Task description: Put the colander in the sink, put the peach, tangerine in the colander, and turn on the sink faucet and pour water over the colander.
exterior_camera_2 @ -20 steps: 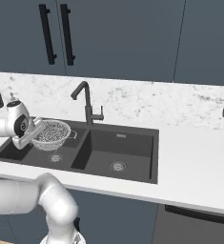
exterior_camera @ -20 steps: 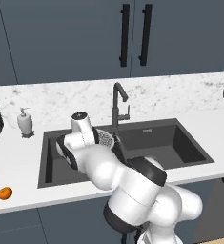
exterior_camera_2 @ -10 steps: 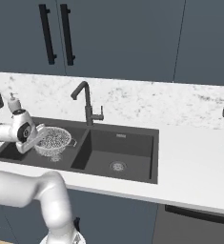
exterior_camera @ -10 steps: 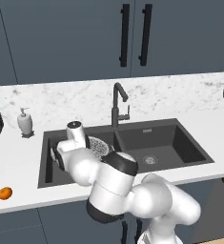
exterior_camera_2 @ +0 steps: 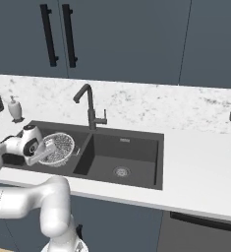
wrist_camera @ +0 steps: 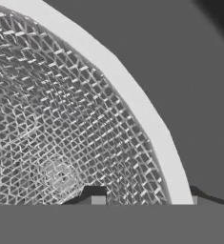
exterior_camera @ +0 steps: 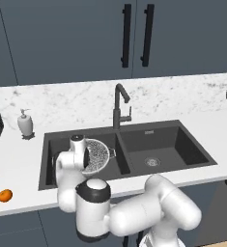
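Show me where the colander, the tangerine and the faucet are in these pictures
colander (exterior_camera: 98, 155), left base view, on its mesh bowl in the sink's left basin.
tangerine (exterior_camera: 5, 195), left base view, middle of the fruit on the counter.
faucet (exterior_camera_2: 89, 106), right base view, on its upright neck.

The arm swings lower and leftward, carrying the colander (exterior_camera: 98, 156) from up near the sink faucet (exterior_camera: 119, 103) down into the left basin of the sink (exterior_camera: 192, 150), where it now sits tilted at the gripper (exterior_camera: 87, 157).
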### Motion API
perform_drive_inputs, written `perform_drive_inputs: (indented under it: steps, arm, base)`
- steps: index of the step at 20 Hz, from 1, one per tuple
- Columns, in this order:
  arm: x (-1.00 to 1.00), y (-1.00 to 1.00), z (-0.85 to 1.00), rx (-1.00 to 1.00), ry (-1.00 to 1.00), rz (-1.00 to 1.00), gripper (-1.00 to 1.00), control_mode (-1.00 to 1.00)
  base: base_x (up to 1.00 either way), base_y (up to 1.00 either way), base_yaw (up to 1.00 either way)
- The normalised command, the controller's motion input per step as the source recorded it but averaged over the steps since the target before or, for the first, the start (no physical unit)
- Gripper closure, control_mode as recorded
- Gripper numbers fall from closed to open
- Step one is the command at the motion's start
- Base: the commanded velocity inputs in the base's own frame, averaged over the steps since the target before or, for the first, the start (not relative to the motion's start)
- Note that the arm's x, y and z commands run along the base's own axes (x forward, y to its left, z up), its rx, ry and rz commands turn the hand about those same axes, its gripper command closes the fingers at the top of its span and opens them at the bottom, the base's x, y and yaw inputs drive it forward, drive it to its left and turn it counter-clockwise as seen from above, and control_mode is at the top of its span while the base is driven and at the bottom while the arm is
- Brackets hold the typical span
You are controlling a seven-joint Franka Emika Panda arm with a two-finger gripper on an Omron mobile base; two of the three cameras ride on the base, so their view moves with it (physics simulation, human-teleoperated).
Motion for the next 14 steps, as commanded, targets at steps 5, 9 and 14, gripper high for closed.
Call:
perform_drive_inputs:
  steps: [5, 9, 14]
  arm:
    - [-0.1, -0.48, -0.2, 0.1, 0.0, -0.55, 1.0, -1.0]
    - [-0.68, -0.43, -0.19, 0.07, 0.0, -0.56, 1.0, -1.0]
    - [-0.71, -0.39, -0.29, 0.0, 0.0, -0.59, 1.0, -1.0]
  base:
    - [0.0, 0.0, 0.0]
    - [0.0, 0.0, 0.0]
    - [0.0, 0.0, 0.0]
